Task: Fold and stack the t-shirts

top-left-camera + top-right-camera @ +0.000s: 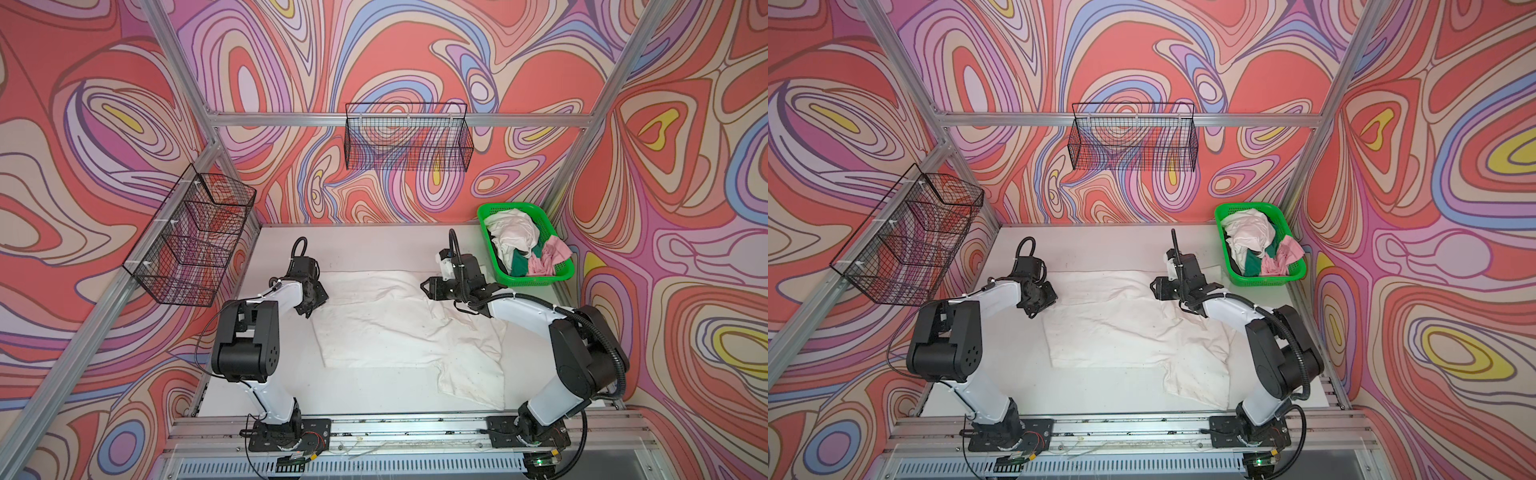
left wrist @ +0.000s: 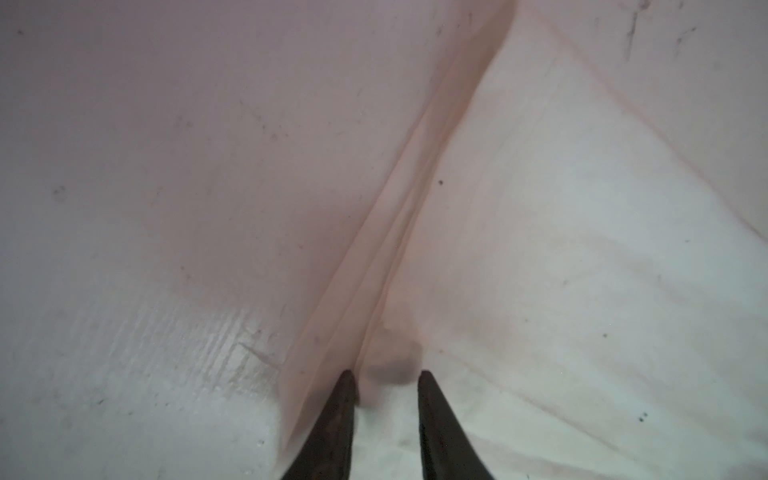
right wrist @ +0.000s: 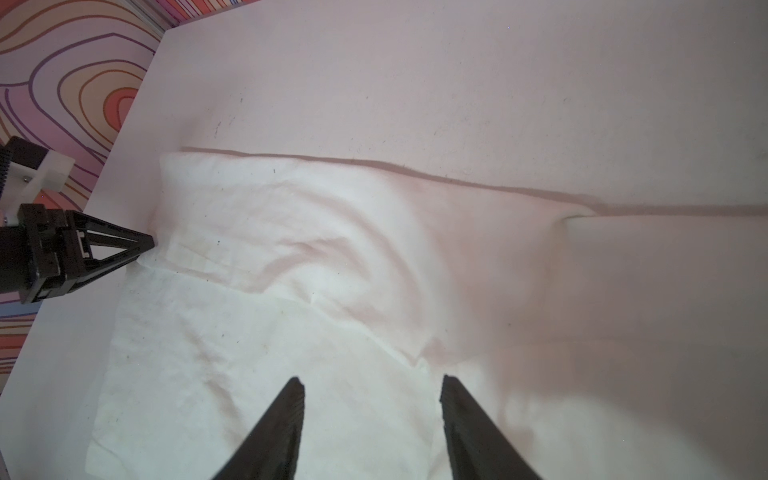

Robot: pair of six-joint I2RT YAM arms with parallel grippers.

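I see the white t-shirt wrinkled, part-folded, sleeve at five o'clock. Only the left wrist view shows my left hand slightly parted; right hand spread, empty.

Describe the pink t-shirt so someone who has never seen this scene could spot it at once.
At the far right corner of the white table stands a bright green plastic basket full of crumpled garments. The pale pink t-shirt lies at its right side, against the rim. It is the only pink piece, next to a dark green shirt and a white bundle.
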